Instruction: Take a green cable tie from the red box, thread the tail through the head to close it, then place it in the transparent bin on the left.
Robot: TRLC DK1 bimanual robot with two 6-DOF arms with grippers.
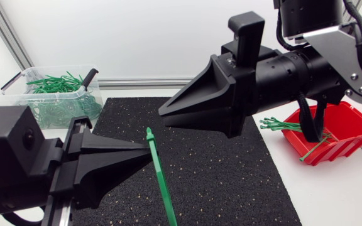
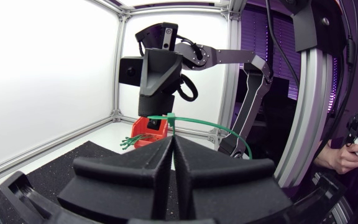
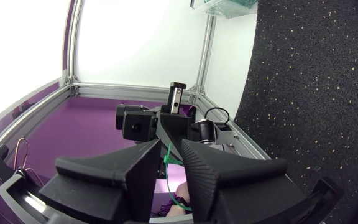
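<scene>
My left gripper [image 1: 148, 148] at the lower left is shut on a green cable tie [image 1: 160, 179]; the tie's head stands just above the fingertips and its strap hangs down towards the front edge. In the left wrist view the tie [image 2: 194, 121] pokes up past the shut gripper [image 2: 171, 142] and curves off to one side. My right gripper [image 1: 163, 113] hovers close above the tie's head, its fingers slightly apart. Through the gap of the right gripper [image 3: 174, 150] the tie [image 3: 166, 157] shows, untouched. The red box [image 1: 341, 135] with green ties [image 1: 281, 124] is at the right.
A transparent bin [image 1: 16, 94] full of green ties stands at the back left. A black speckled mat [image 1: 231, 176] covers the middle of the table under both grippers. White table surface lies around the mat.
</scene>
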